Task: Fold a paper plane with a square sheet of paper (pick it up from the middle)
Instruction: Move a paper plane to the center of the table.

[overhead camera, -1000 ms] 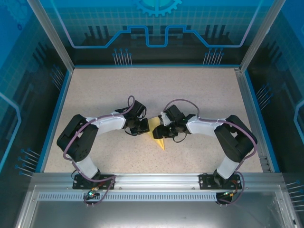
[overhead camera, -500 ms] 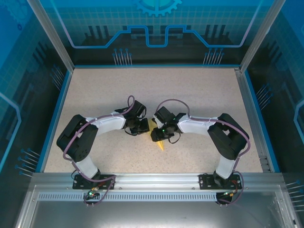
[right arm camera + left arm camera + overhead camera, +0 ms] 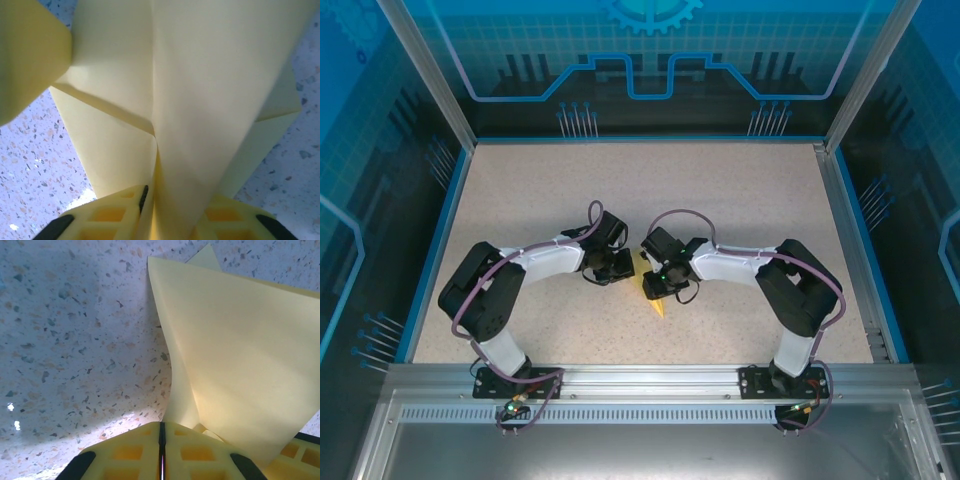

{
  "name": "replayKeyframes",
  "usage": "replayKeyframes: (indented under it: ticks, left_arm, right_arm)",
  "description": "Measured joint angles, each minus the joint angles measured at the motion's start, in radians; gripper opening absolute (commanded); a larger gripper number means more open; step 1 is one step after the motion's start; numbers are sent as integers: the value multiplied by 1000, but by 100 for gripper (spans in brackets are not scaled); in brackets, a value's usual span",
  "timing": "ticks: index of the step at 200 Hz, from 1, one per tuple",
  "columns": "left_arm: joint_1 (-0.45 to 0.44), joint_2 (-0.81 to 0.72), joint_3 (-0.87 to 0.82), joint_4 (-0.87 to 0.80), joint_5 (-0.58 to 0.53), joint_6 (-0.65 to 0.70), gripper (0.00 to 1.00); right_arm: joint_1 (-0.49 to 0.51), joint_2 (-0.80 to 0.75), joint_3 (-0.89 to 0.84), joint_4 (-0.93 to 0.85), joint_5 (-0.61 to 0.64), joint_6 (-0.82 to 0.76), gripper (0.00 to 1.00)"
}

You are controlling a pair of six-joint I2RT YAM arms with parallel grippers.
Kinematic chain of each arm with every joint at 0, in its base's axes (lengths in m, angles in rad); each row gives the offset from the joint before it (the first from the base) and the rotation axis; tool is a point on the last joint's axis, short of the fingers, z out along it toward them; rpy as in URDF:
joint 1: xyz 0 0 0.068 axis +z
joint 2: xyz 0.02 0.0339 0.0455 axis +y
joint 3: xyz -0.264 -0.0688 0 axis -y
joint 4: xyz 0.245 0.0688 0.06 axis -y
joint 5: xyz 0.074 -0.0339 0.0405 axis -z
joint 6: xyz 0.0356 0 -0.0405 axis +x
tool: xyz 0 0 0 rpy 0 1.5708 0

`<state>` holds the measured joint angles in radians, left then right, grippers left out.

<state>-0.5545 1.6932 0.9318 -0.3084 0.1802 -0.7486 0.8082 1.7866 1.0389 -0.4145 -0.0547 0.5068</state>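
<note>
Over the last second the right gripper point(image 3: 654, 284) has stayed near the desk's centre, and its jaws have been narrowing. It now covers most of the paper plane point(image 3: 658, 306), where earlier a broad yellow patch lay open. In the right wrist view the right gripper point(image 3: 160, 212) has a raised ridge of the paper plane point(image 3: 200, 75) wedged between its fingers, so it is grasping the fold. The left gripper point(image 3: 624, 269), just left of desk centre, has not shifted. In its own view the left gripper point(image 3: 161, 445) is clenched tight, the paper plane point(image 3: 240, 355) rising from its fingertips, apparently pinched by an edge. Judgement: both sides are now held, so a crease or lift along the centre line is under way, with folding partly done. The plane sits just nearer than desk centre, with its long axis running far to near. The sharp tip points at the desk's near edge, leaning slightly right.
</note>
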Motion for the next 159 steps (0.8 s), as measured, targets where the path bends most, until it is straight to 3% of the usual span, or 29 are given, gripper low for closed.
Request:
replayKeyframes:
  ticks: [31,63,91,124,159]
  left_arm:
    - [0,-1,0,0,0,0,16]
    - [0,-48,-16,0,-6,-5,34]
    - [0,-176,-50,0,-68,-14,49]
    - [0,-341,-100,-11,-194,-36,52]
    - [9,-430,-164,-33,-280,-61,52]
  right_arm:
    - [4,5,10,-7,3,-4,12]
    - [4,9,48,-56,32,5,8]
    - [4,9,128,-147,124,14,9]
    - [3,37,281,-269,256,36,10]
    - [-2,156,423,-335,292,70,11]
